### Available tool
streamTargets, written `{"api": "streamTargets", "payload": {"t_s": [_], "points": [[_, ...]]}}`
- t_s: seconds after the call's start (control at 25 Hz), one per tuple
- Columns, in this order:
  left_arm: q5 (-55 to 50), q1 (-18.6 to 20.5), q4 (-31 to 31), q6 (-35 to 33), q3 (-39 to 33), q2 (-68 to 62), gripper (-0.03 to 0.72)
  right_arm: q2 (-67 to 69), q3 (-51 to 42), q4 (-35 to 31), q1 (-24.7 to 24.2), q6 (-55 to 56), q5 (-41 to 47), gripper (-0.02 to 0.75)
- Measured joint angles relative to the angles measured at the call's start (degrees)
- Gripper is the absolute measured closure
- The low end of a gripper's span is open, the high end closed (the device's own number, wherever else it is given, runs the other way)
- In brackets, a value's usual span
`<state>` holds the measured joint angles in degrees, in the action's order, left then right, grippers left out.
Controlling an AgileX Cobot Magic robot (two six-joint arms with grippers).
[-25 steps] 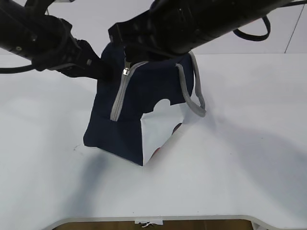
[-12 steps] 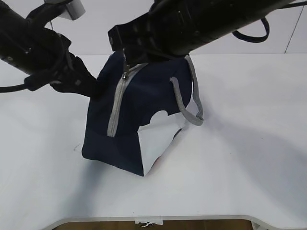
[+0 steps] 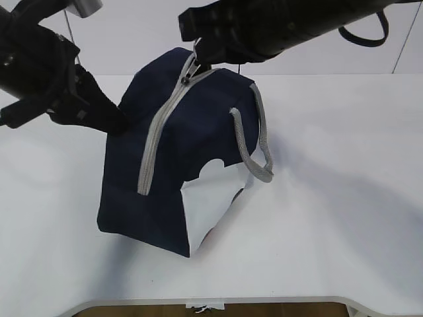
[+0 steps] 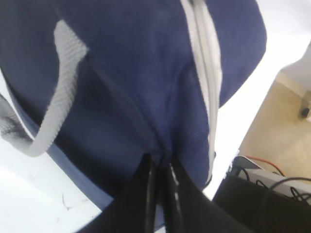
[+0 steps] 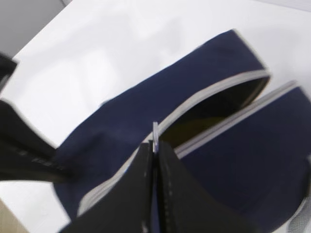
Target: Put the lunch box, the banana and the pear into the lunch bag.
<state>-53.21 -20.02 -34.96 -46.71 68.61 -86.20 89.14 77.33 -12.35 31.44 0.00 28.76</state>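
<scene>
The navy lunch bag stands tilted on the white table, its grey zipper closed along the near part and open at the far end in the right wrist view. My right gripper is shut on the ring zipper pull at the bag's top. My left gripper is shut on a fold of the bag's navy fabric at its left side. A grey handle hangs on the right. The lunch box, the banana and the pear are out of view, but for something yellowish showing dimly inside the bag's opening.
The white table runs out to the right and front of the bag; its front edge is near. The bag's white side panel faces the camera. Floor and cables lie past the table's edge.
The zipper pull has moved up and right along the bag's top, closing more zipper. The bag has shifted left and toward the camera. My left arm has drawn left with the fabric.
</scene>
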Motion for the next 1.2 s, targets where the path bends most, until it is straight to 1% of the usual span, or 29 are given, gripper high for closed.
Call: {"api": "streamTargets", "payload": {"t_s": [0.44,0.64,0.92,1.2], "points": [[-4.7,0.0,2.2,0.0,0.0,0.0,0.692,2.5,0.1,-0.3,-6.0,0.0,-2.1,0.737],[-5.0,0.0,4.0,0.0,0.0,0.0,0.692,4.3,0.1,-0.4,-8.4,0.0,-3.3,0.737],[-5.1,0.0,5.9,0.0,0.0,2.0,0.692,9.3,0.9,-0.4,-11.2,0.0,-7.3,0.737],[-4.1,2.2,5.5,0.2,0.0,4.8,0.692,13.9,4.4,-1.6,-13.8,0.0,-6.9,0.737]]}}
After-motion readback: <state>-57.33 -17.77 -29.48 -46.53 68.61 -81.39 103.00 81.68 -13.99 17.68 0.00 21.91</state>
